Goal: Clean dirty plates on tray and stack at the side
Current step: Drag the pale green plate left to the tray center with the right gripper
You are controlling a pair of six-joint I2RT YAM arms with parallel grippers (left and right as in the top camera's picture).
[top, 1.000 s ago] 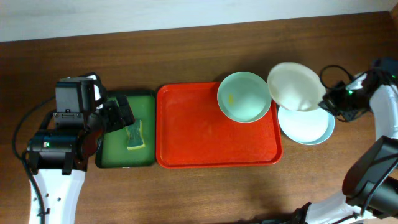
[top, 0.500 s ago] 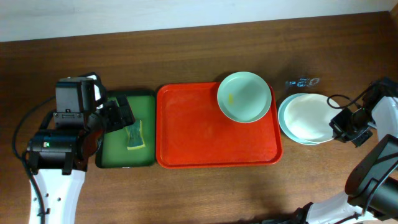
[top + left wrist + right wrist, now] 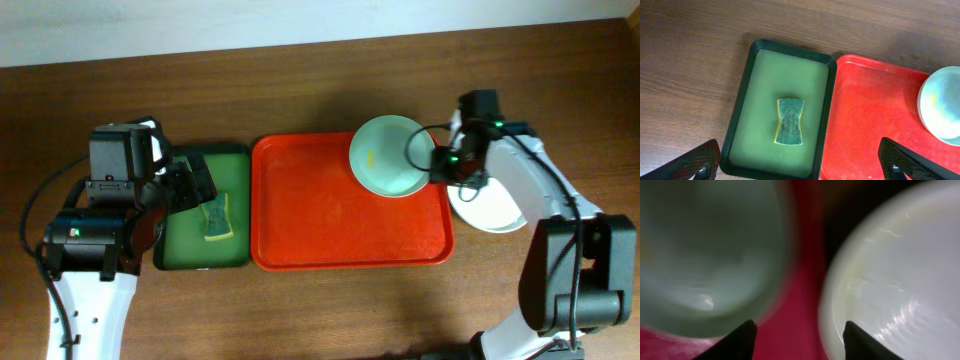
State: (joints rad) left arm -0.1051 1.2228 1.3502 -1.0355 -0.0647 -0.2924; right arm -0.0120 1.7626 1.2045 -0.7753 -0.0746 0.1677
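You have a brown wooden table (image 3: 300, 310) filling almost the whole overhead view, its grain running left to right. Along the far edge you see a plain off-white strip (image 3: 200, 25), wider at the left and narrowing to the right; you cannot tell whether it is wall or floor. The light on your table is soft and even, with only faint shadows. The left wrist view shows you the same dark, streaked wood.
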